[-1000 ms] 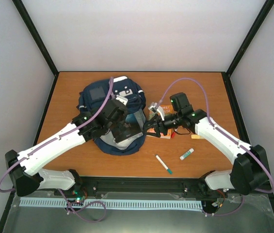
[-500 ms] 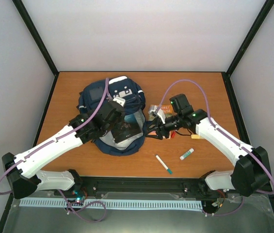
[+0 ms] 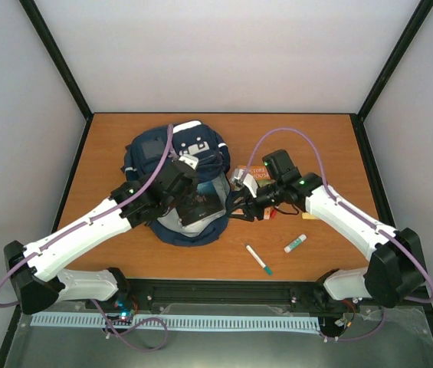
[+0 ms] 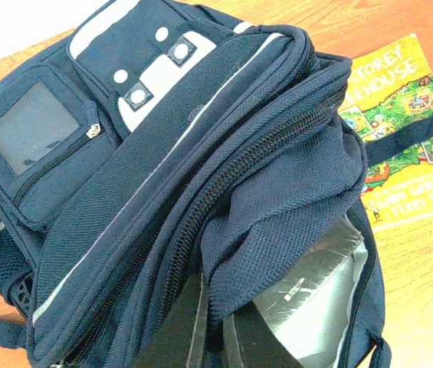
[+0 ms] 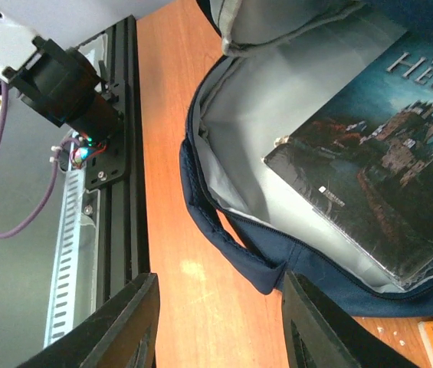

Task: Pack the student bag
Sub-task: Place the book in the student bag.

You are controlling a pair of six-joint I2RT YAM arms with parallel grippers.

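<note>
Left fingers (image 4: pixel 187 342) pinch student bag (image 4: pixel 162 153) fabric

student bag (image 4: pixel 124 192): navy, white stripes, grey lining | book (image 5: pixel 377 192): dark castle cover | table (image 3: pixel 316 138): orange-brown

Lab robot cell: white panels (image 3: pixel 224 54), black framing (image 3: pixel 55 57).

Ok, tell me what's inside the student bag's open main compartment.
A dark book with a castle cover lies on the grey lining inside the student bag. The slumped navy flap covers the rest of the compartment, so anything deeper cannot be seen.
</note>
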